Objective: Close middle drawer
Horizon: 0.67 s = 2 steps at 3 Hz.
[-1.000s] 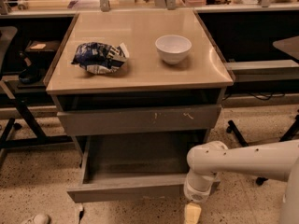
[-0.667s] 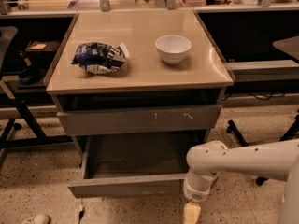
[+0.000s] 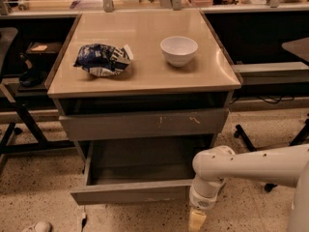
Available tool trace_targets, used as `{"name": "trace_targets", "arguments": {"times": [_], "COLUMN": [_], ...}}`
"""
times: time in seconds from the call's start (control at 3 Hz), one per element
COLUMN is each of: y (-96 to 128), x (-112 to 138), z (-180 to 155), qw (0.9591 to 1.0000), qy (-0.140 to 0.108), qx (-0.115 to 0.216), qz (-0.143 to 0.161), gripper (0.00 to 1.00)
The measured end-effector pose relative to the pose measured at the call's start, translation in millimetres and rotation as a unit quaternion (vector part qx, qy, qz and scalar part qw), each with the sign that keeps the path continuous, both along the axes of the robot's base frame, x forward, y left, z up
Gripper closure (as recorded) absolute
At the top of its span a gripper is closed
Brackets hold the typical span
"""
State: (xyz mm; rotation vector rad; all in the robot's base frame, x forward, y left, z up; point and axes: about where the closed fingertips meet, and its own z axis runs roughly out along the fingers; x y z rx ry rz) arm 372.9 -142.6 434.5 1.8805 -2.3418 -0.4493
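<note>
The middle drawer [image 3: 130, 192] is pulled far out of the cabinet, and its grey plain front sits low near the floor with the empty inside showing. Above it is the taller front with pale scratch marks [image 3: 145, 123], standing slightly out from the cabinet. My gripper [image 3: 197, 220] hangs from the white arm [image 3: 251, 166] at the bottom edge of the view. It is just left of and slightly in front of the drawer front's right end. The third front is out of view.
The tan cabinet top [image 3: 145, 76] holds a blue and white crumpled bag [image 3: 103, 59] and a white bowl [image 3: 178, 50]. Black chair and table legs [image 3: 21, 124] stand at the left, and a chair base [image 3: 251, 139] at the right. The floor is speckled.
</note>
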Motion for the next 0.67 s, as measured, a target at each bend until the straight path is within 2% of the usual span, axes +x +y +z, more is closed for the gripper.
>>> {"name": "trace_targets", "arguments": {"times": [0.33,0.67], "y": [0,4], "x": [0,20], "z": [0,-5], "qw": [1.0000,0.9999], "qy": [0.000,-0.012], "qx": [0.000,0.001], "qz": [0.000,-0.009], "gripper": [0.62,0.85]}}
